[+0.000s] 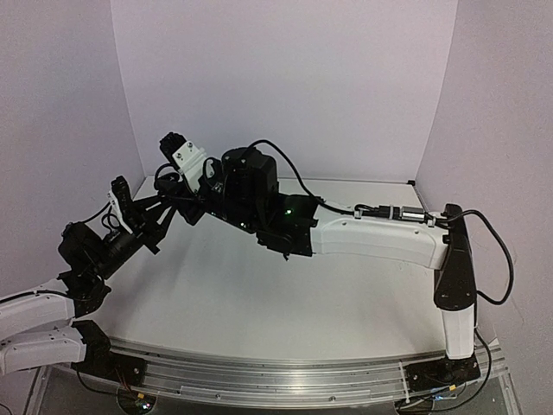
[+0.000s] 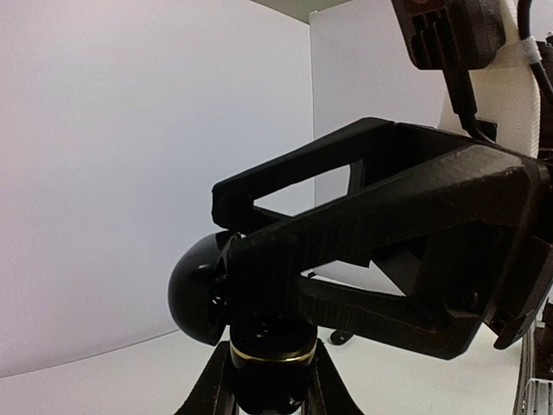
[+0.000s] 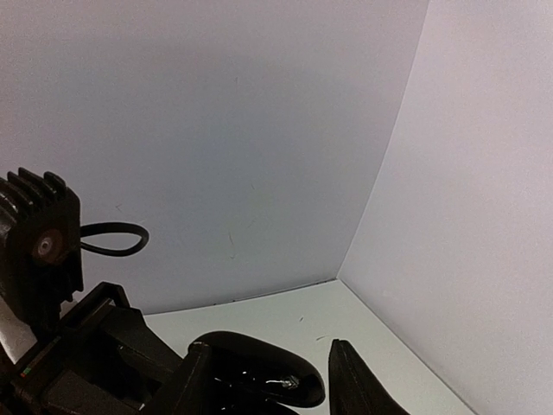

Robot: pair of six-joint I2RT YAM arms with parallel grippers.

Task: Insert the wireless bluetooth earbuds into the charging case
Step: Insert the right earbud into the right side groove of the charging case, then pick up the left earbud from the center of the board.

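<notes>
My left gripper is shut on a black charging case with a gold band, held upright off the table. Its domed lid stands open to the left. My right gripper reaches level to the case from the right, its fingers apart on either side of the glossy lid. I cannot tell whether an earbud is between them. In the top view both grippers meet at the back left, left gripper and right gripper. One small black earbud-like thing lies on the table behind.
White walls close the table at the back and sides, with a corner at the back right. The right arm's forearm stretches across the table's middle. A metal rail runs along the near edge.
</notes>
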